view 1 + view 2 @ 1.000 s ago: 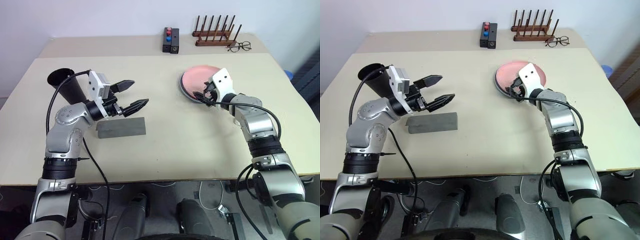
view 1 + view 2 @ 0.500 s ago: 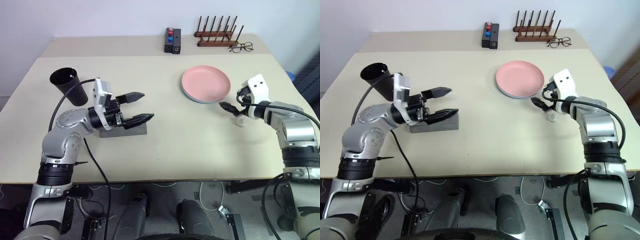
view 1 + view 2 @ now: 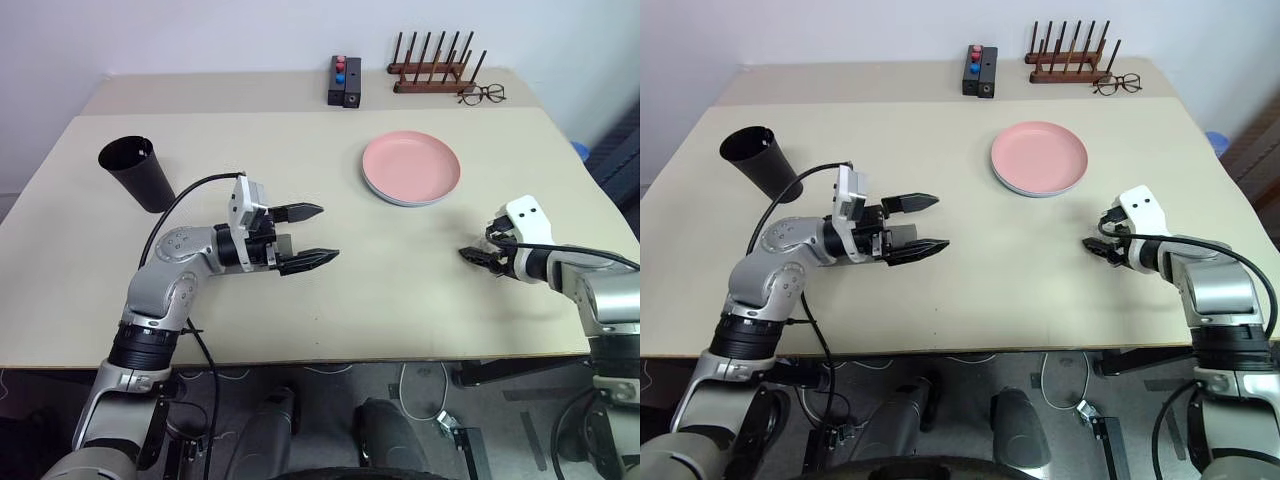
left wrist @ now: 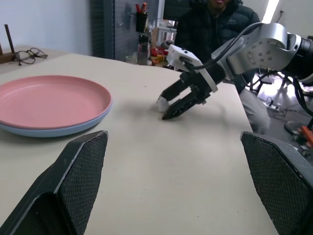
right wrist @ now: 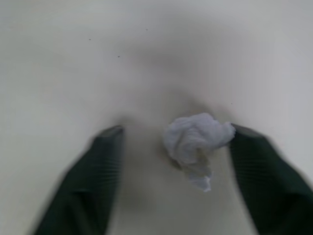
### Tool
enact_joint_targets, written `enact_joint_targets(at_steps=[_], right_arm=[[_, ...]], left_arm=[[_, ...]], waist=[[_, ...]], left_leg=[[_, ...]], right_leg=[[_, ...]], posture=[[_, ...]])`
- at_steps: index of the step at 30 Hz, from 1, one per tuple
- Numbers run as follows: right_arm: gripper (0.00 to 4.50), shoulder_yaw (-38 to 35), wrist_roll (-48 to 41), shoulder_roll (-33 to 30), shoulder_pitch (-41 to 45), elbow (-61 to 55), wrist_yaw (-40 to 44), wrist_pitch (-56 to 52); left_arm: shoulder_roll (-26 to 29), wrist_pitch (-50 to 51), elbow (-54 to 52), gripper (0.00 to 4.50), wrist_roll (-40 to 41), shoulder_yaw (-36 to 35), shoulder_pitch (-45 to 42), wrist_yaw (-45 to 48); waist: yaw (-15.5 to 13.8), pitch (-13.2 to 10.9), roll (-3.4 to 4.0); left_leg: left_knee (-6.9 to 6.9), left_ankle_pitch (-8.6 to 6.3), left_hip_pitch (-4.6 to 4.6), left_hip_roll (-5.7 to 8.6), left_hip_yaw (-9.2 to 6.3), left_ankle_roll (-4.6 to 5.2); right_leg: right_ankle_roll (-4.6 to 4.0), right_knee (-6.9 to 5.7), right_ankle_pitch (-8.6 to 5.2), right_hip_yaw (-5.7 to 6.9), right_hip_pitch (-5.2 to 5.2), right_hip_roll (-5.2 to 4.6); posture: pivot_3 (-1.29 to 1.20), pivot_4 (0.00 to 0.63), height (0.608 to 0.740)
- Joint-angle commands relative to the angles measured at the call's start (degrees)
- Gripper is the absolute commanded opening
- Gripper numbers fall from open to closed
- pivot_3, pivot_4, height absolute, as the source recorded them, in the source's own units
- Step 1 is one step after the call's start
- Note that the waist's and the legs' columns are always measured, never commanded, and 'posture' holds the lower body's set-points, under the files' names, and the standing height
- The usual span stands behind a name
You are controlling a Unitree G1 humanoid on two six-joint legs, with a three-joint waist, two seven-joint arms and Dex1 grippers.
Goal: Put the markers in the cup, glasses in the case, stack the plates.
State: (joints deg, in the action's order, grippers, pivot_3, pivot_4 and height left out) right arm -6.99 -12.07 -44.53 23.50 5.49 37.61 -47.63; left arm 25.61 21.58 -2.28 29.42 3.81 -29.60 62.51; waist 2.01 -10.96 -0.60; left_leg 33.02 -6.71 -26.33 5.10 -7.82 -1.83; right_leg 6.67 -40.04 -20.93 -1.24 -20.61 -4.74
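The salmon pink plate point(image 3: 411, 167) lies stacked on the light blue plate point(image 3: 398, 199) at the right of the table. A black cup point(image 3: 140, 173) stands at the far left. My left gripper point(image 3: 328, 232) is open above mid-table, pointing toward the right, with nothing held. My right gripper point(image 3: 468, 255) rests low at the table's right side, open, its fingers either side of a crumpled white paper wad point(image 5: 195, 139) that sits close against one finger point(image 5: 257, 166). The markers and the case are hidden or out of view.
At the back edge stand a wooden peg rack point(image 3: 430, 70), a black box with red and blue buttons point(image 3: 343, 82) and thin clear-lens spectacles point(image 3: 480, 94). A person in dark clothes point(image 4: 220, 22) sits beyond the table's right end.
My right gripper left the pink plate's edge, swung right and toward the front, and came down around the white wad. My left gripper slid to the right, now covering where the grey case lay.
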Motion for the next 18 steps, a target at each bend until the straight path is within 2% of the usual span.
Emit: enact_joint_targets(at_steps=[1,3,10,14,18], right_arm=[[1.10,-3.20,-1.47,1.20,3.80,-0.41,-1.73,1.46],[0.03,-3.22,-1.02,2.25,6.38,0.66,-3.03,3.81],[0.03,-0.99,1.09,9.70,20.10,11.06,-6.97,19.71],[0.03,1.74,3.17,16.47,26.33,23.58,-8.07,27.36],[1.53,2.66,5.86,18.85,30.90,35.12,-9.85,34.31]], left_arm=[[0.15,-1.12,-0.52,4.50,-0.16,-0.56,-0.94,0.03],[-0.08,-2.18,-0.13,4.50,-0.88,-1.10,-1.05,-0.91],[-3.02,-10.26,6.97,4.50,-6.47,-4.47,-4.78,-10.96],[-3.22,-11.78,7.33,4.50,-6.01,-5.61,-4.56,-11.44],[-3.00,-10.96,4.95,4.50,-5.53,-5.66,-2.87,-11.89]], waist=[[0.19,0.00,0.00],[0.46,-0.01,0.01],[0.43,-0.01,0.01],[0.56,-0.01,-0.01],[0.09,-0.02,0.01]], left_leg=[[0.00,0.00,0.00,0.00,0.00,0.00],[-0.01,0.00,0.00,-0.01,0.01,0.00],[-0.02,0.01,0.00,-0.01,0.01,-0.01],[-0.04,0.01,0.00,-0.01,0.00,-0.01],[-0.04,0.02,0.00,0.04,-0.01,-0.02]], right_leg=[[0.00,0.00,0.00,0.00,0.00,0.00],[0.00,0.00,0.00,-0.01,-0.02,0.01],[0.01,0.00,0.01,0.01,-0.03,0.07],[0.02,0.00,0.01,0.04,-0.01,0.13],[0.02,0.00,0.01,0.05,0.00,0.12]], posture=[[0.00,0.150,0.737],[0.00,0.150,0.737],[0.00,0.150,0.737],[0.00,0.150,0.737],[0.00,0.150,0.737]])
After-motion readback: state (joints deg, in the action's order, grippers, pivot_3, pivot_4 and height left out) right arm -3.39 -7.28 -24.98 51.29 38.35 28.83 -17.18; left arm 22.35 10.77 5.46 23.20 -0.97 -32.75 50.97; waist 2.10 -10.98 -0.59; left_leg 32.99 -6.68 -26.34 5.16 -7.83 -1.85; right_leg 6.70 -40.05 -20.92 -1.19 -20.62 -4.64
